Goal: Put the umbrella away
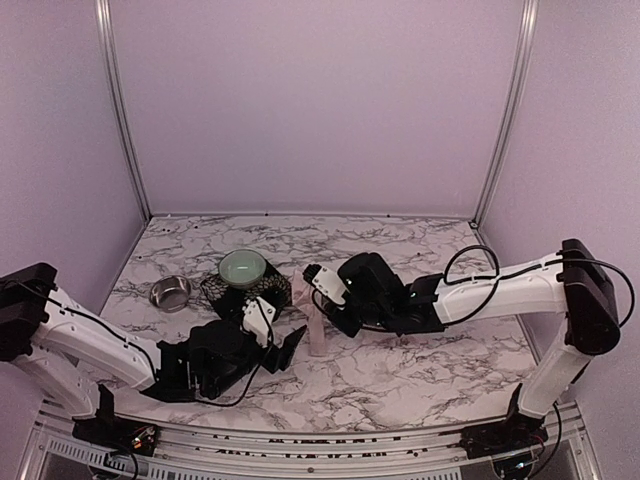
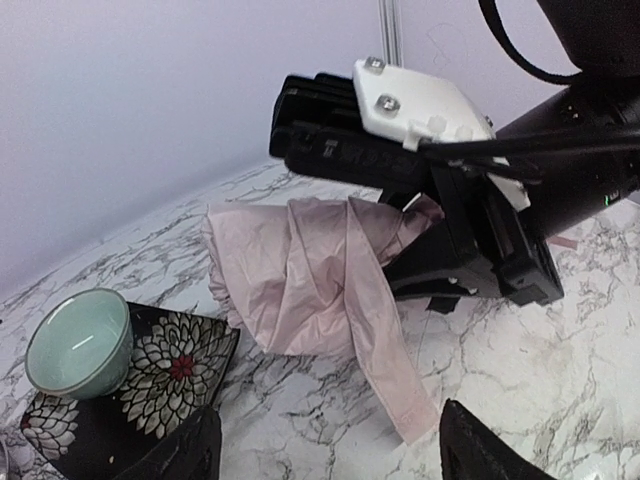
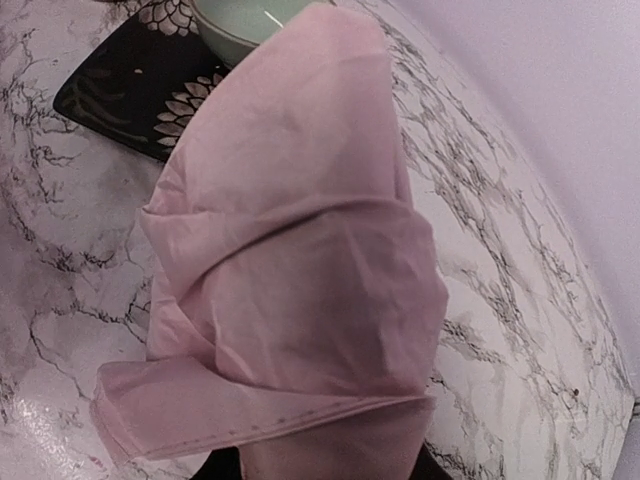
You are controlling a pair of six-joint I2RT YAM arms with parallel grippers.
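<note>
Jaws of your left gripper (image 1: 289,348) stood wide apart and empty, well above the marble table (image 1: 420,370), just short of the umbrella (image 2: 300,270). One umbrella was there, a loose pale pink bundle in mid-table between the two grippers, with one fabric flap (image 2: 385,365) trailing down. Your right gripper (image 1: 327,314) was clamped on the bundle's far end. I judged the step to be tidying the folds: you would have done well to catch that flap first and wrap it snug round the bundle, with the right grip firm. Beyond lay one dark floral mat (image 2: 185,365) carrying one pale green bowl (image 2: 78,340), and one steel bowl (image 1: 170,292) near the mat.
</note>
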